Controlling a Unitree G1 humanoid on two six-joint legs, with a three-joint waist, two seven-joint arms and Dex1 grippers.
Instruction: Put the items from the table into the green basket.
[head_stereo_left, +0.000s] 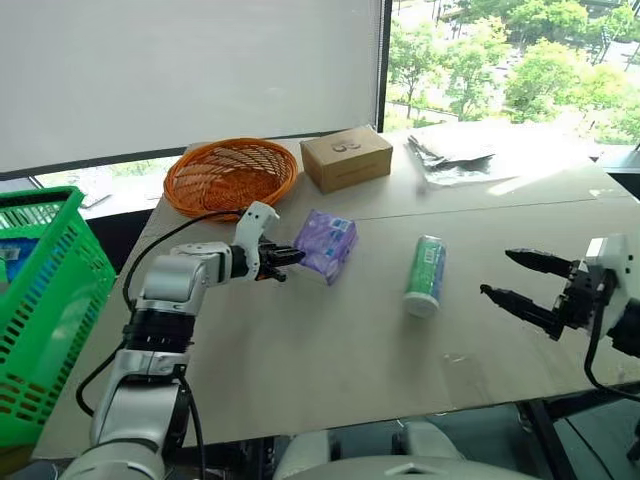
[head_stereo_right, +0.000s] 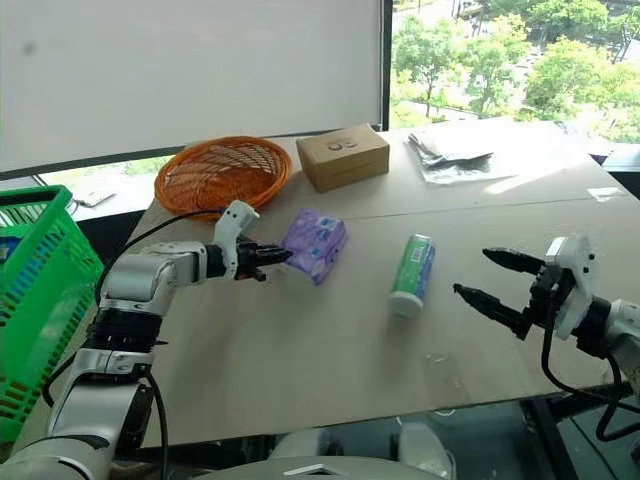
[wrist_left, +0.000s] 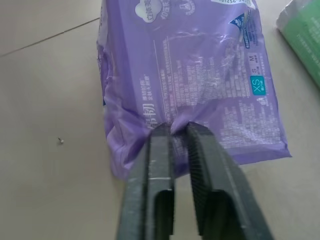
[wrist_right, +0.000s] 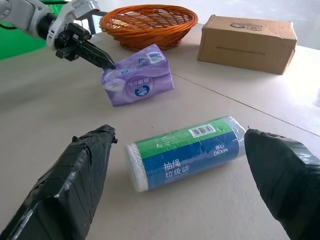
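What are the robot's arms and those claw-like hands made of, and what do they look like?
The arms are smooth silver-grey shells with black joint rings, and thin black cables loop along them. Each ends in a white wrist block carrying a gripper of two black fingers: the left gripper and the right gripper. Seen close, the left fingers are ridged; the right fingers look wrapped in black tape and taper to points.

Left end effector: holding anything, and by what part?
Yes. The left end effector is shut on the purple tissue pack, pinching a fold of wrapper at its near end; the pack lies on the table.
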